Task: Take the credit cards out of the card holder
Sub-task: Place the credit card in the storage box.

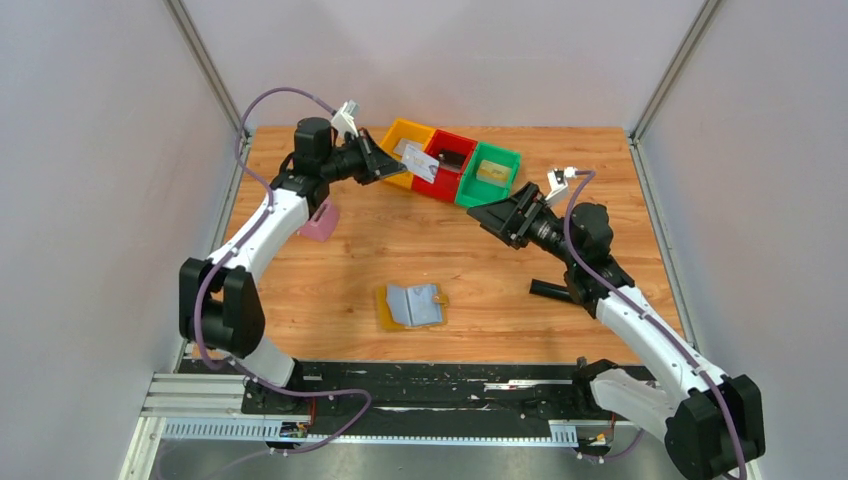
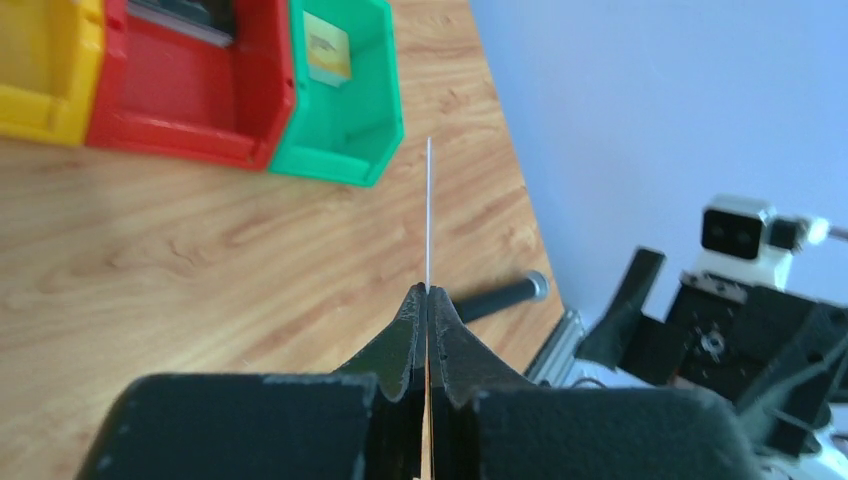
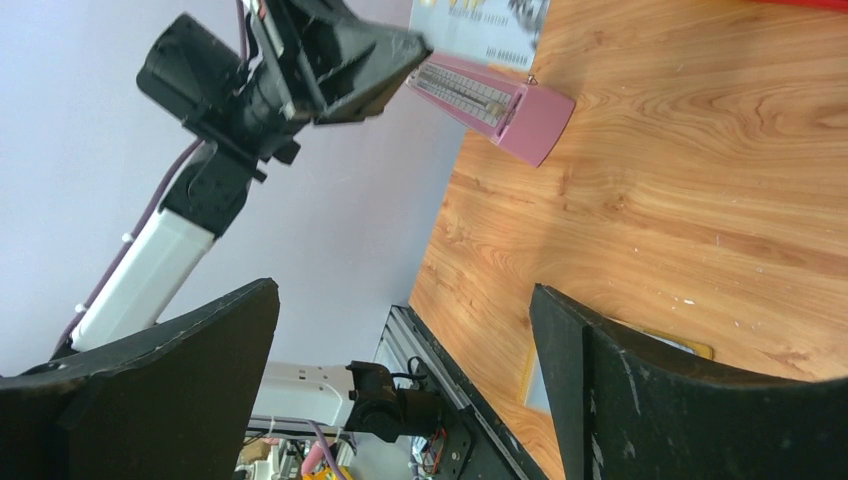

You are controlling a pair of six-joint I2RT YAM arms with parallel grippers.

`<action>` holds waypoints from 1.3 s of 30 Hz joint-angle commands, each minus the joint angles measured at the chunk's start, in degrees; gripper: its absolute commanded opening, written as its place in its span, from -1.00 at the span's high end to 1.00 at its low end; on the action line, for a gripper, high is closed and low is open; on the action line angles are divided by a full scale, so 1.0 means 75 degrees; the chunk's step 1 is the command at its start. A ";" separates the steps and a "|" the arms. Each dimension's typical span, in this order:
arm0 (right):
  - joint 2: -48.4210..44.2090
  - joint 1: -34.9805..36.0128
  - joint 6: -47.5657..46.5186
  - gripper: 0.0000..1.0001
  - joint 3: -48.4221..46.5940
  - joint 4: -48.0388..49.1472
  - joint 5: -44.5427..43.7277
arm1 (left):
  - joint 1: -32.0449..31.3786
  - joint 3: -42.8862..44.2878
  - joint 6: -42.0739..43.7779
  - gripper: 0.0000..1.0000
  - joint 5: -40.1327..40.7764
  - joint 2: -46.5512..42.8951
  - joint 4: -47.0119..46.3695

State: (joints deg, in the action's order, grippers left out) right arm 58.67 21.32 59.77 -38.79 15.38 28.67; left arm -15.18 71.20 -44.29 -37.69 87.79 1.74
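Pinching a silver-grey credit card (image 1: 421, 162) by its edge, the left tool (image 1: 399, 166) may drop it astride the red bin (image 1: 437, 190) rim; the right tool (image 1: 482, 214) gapes empty.

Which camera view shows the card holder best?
Top external: the card holder lies open, whole and unobstructed. The right wrist view catches only a corner of it; the left wrist view misses it.

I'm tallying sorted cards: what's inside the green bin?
One golden card lies in the green bin. Its walls hide the floor's edges, so nothing more can be confirmed.
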 commanded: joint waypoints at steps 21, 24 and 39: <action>-0.0177 -0.0012 -0.0751 -1.00 -0.0606 -0.1593 -0.0301 | 0.0829 0.6477 0.1947 1.00 0.1103 0.5409 0.1785; -0.0060 -0.0007 -0.0777 -1.00 -0.0703 -0.1749 -0.0306 | 0.0837 0.7210 0.2203 1.00 0.0989 0.6157 0.2129; 0.0189 -0.0006 -0.0774 -1.00 -0.0915 -0.2004 -0.0633 | 0.0823 0.8186 0.2176 1.00 0.0930 0.7389 0.1894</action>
State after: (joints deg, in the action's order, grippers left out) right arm 59.81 21.30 54.35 -42.83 -0.43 25.45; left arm -8.91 129.78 -28.60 -29.91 141.93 18.00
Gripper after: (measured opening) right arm 0.998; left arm 0.006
